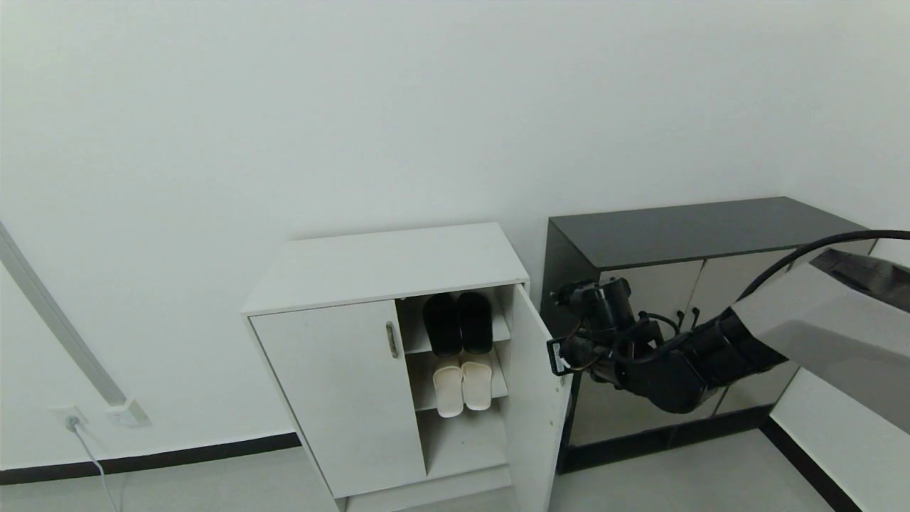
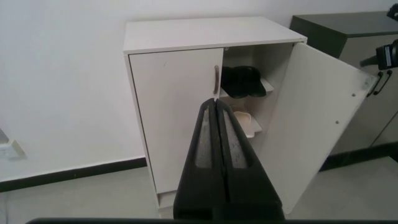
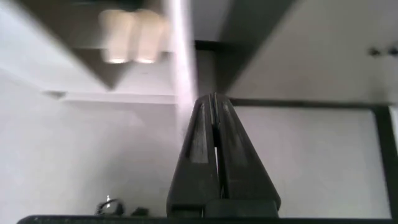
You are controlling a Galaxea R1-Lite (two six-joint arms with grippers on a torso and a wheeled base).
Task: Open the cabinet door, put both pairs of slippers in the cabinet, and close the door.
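The white cabinet point(image 1: 384, 263) stands against the wall with its right door point(image 1: 533, 398) swung open and its left door point(image 1: 341, 398) closed. A black pair of slippers point(image 1: 458, 323) lies on the upper shelf and a white pair point(image 1: 462, 384) on the shelf below. My right gripper point(image 1: 559, 355) is at the outer face of the open door near its free edge; in the right wrist view it point(image 3: 214, 96) is shut on nothing, with the door edge point(image 3: 181, 62) just past its tips. My left gripper point(image 2: 216, 102) is shut and empty, back from the cabinet point(image 2: 205, 31), facing the left door.
A black-topped sideboard point(image 1: 711, 227) stands right of the cabinet, close behind the open door and my right arm. A wall socket with a cable point(image 1: 71, 419) and a slanted conduit point(image 1: 50, 313) are at the left. Bare floor point(image 1: 675, 476) lies in front.
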